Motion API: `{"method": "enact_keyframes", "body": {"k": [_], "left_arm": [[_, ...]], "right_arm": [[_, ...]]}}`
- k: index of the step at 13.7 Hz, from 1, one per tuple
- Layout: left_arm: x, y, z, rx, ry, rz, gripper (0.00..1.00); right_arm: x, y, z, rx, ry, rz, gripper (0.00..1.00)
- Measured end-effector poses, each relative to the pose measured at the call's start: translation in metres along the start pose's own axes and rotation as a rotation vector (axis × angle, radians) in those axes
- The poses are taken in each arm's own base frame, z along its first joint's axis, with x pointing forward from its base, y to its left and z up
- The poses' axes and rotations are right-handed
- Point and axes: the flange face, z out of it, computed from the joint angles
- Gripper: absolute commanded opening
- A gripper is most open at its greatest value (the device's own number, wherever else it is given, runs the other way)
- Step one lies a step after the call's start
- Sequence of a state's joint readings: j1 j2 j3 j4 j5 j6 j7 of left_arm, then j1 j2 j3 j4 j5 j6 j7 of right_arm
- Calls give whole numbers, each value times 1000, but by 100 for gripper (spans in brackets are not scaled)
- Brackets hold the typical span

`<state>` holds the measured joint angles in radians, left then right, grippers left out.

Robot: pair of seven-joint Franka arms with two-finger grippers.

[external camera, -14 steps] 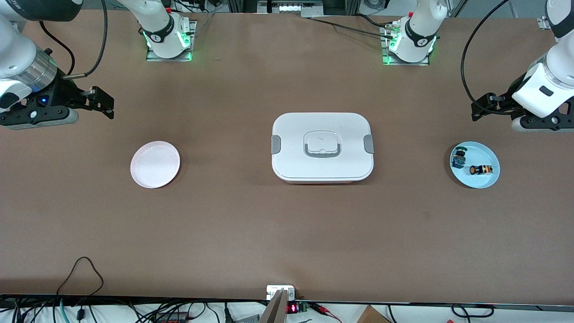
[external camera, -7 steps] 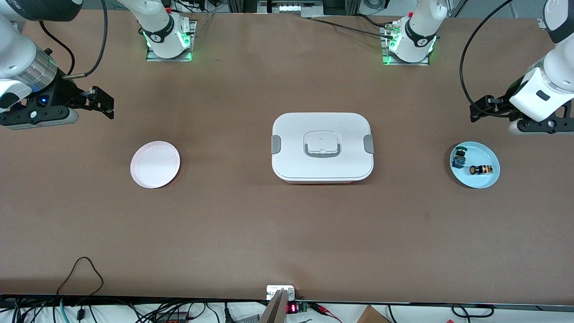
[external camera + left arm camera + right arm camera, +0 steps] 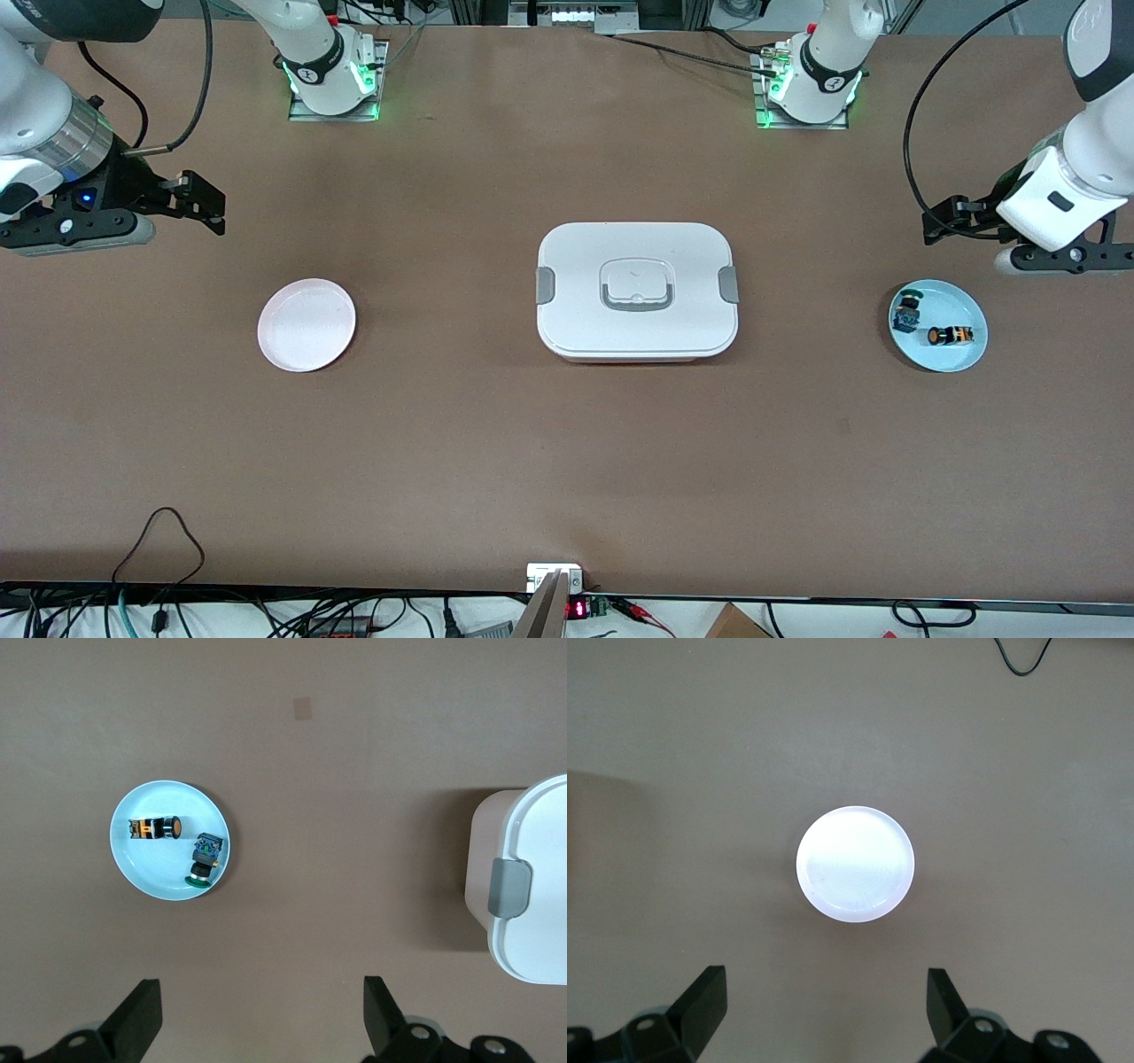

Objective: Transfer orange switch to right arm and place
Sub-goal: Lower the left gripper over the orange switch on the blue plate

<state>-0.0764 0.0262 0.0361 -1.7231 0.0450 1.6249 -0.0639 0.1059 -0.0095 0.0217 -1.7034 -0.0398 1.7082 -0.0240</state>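
The orange switch [image 3: 951, 335] [image 3: 152, 827] lies on its side on a light blue plate [image 3: 955, 356] [image 3: 146, 870] at the left arm's end of the table. My left gripper [image 3: 937, 221] [image 3: 263, 988] hangs open and empty over bare table just off that plate's rim, on the side toward the arm bases. My right gripper [image 3: 208, 202] [image 3: 825, 976] waits open and empty over the table at its own end. It is above and off the rim of a pale pink plate [image 3: 306, 324] [image 3: 855, 864], which holds nothing.
A small blue-and-green switch [image 3: 906, 310] [image 3: 204, 859] shares the blue plate with the orange one. A white lidded box [image 3: 636, 290] [image 3: 532, 886] with grey side clips stands at the table's middle between the two plates.
The left arm has shifted slightly, carrying its open gripper a little lower. The right arm and all the objects have stayed put.
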Motion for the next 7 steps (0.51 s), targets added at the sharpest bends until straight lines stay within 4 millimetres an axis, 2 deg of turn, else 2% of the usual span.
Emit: {"method": "enact_keyframes", "body": {"k": [4, 7], "left_arm": [[3, -7, 12, 2, -42, -13, 100], [5, -29, 32, 0, -116, -52, 100]], "right_arm": [[0, 0, 0, 3, 0, 0, 100], [0, 0, 0, 3, 0, 0, 100]]}}
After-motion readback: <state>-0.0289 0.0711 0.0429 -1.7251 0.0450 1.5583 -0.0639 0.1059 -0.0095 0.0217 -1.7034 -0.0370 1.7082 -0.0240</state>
